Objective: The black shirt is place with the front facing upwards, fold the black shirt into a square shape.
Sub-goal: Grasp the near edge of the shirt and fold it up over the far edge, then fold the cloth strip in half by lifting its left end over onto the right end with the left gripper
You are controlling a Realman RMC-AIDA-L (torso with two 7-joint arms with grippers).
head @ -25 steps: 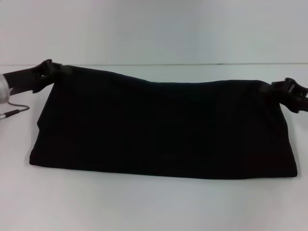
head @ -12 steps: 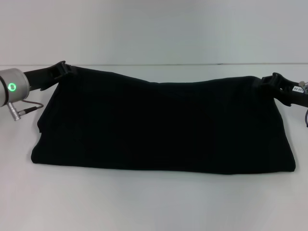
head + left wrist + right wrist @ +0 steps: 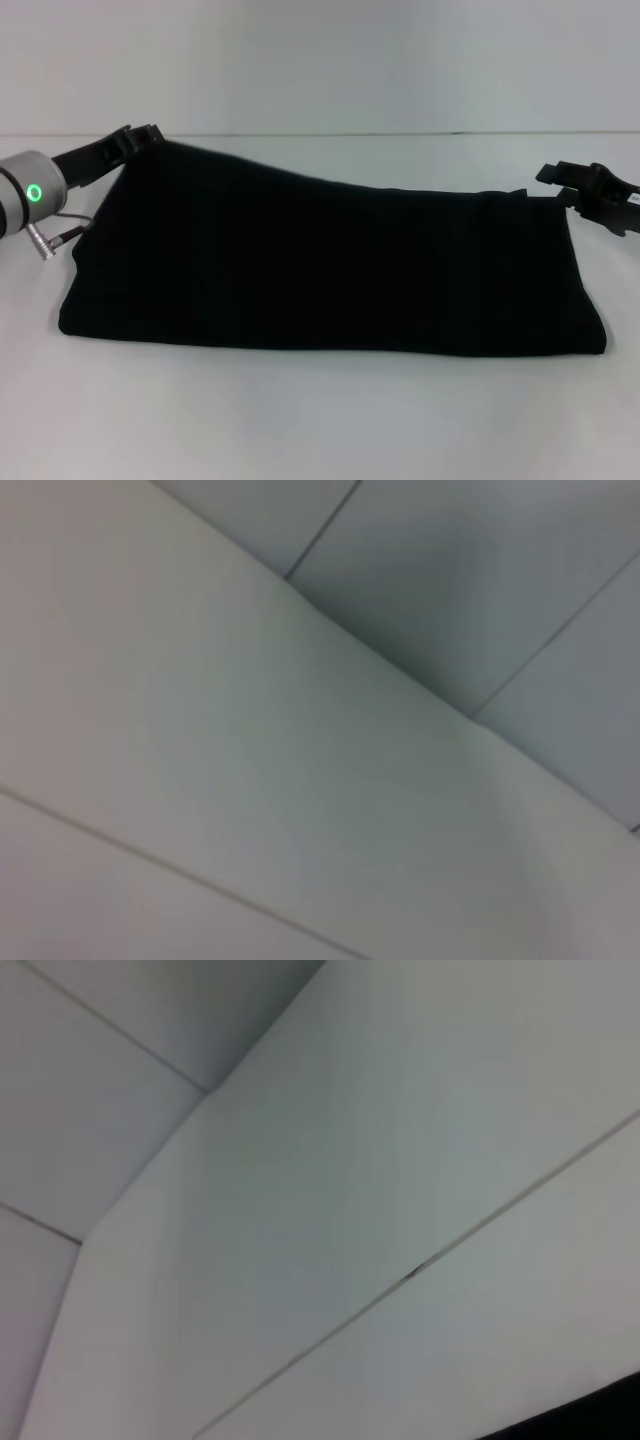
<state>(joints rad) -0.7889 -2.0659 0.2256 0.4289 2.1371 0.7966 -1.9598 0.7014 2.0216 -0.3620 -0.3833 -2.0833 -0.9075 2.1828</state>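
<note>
Black shirt [image 3: 330,265] lies folded as wide band on white surface [image 3: 320,420], near edge flat, no lettering showing. Left tool [image 3: 140,136] clenched on far-left corner, holding it raised. Right tool [image 3: 570,182] released, jaws apart just beside far-right corner, which lies down. Judgement: fold being laid. To do well: lower left corner level with right, let go only once cloth rests, keep far edge straight, avoid dragging layers underneath.

black shirt [image 3: 330,260] spread on the table [image 3: 320,420], left gripper [image 3: 140,135] at its far left corner, right gripper [image 3: 560,180] beside its far right corner
</note>
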